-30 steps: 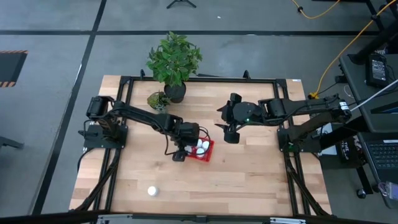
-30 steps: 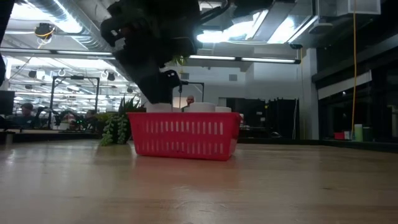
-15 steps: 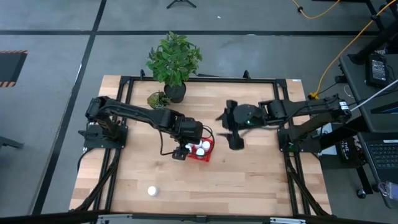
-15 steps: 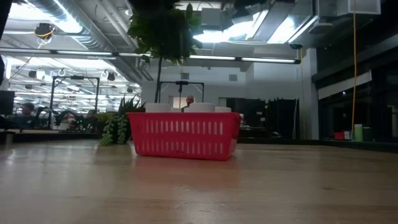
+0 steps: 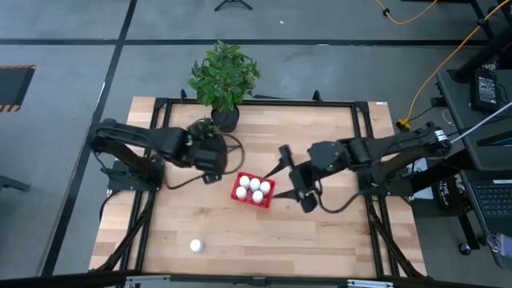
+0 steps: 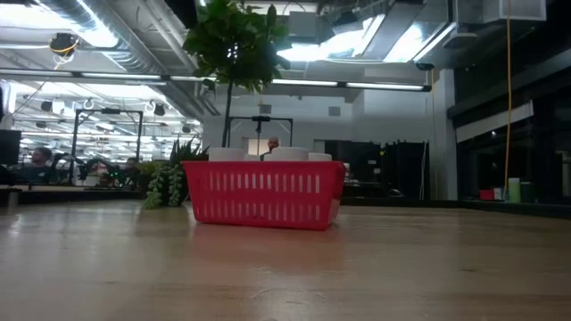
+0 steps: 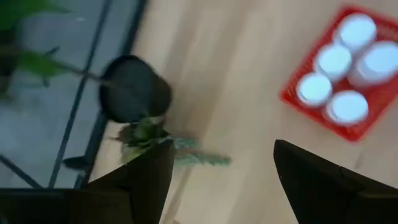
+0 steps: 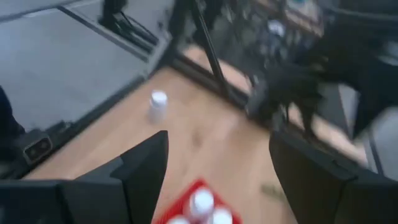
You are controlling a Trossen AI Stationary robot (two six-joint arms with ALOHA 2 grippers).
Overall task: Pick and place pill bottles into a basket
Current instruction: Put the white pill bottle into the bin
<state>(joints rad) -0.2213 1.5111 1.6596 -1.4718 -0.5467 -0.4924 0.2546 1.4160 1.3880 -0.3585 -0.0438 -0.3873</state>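
High view gives you the bench [image 5: 320,232] with the red basket [image 5: 270,194] near its middle, five pill bottles [image 5: 254,186] standing inside it; one stray bottle [image 5: 195,246] sits well apart, toward the near left corner; so you are between placements, with one pick left, by my reading. Your left gripper [image 5: 210,174] hovers beside the basket on the plant side, jaws parted and empty; your right gripper [image 5: 308,200] hangs just off the basket's other side, jaws wide, nothing in them. Next, you send an arm down to that stray bottle, probably the right, and straddle its cap squarely.
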